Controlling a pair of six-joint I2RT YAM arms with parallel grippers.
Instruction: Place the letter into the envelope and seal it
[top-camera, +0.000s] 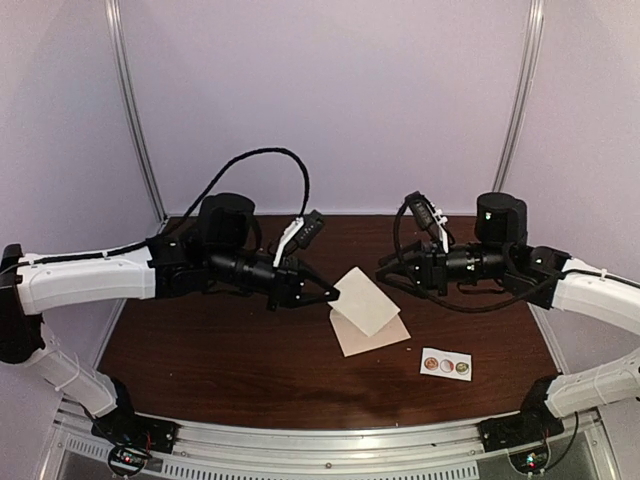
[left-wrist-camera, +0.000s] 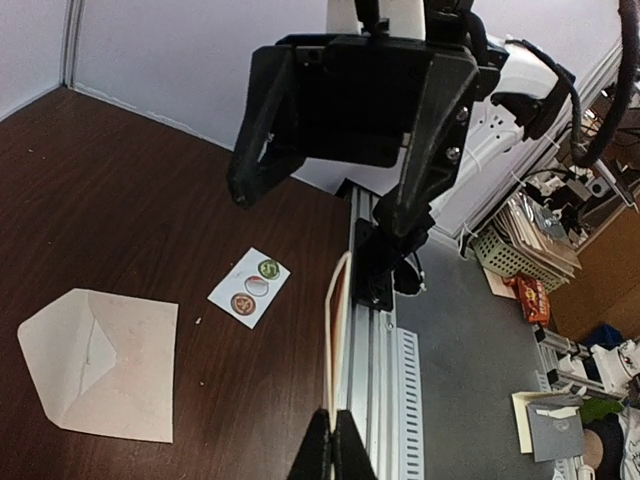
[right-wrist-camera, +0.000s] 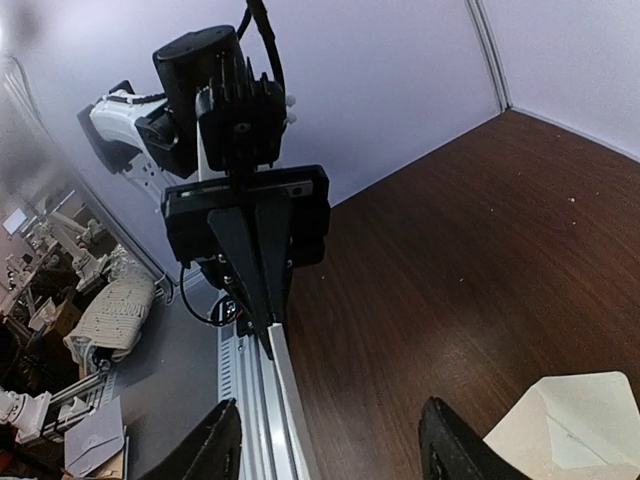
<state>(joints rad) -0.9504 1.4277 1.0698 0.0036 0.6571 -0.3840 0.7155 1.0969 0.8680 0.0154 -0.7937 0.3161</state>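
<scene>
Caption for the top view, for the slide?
Left hand holds the letter by its edge; envelope lies flat on the table; right hand open.

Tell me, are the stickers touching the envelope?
Apart. The left wrist view shows bare brown table between the stickers and the envelope; the top view shows the same gap.
</scene>
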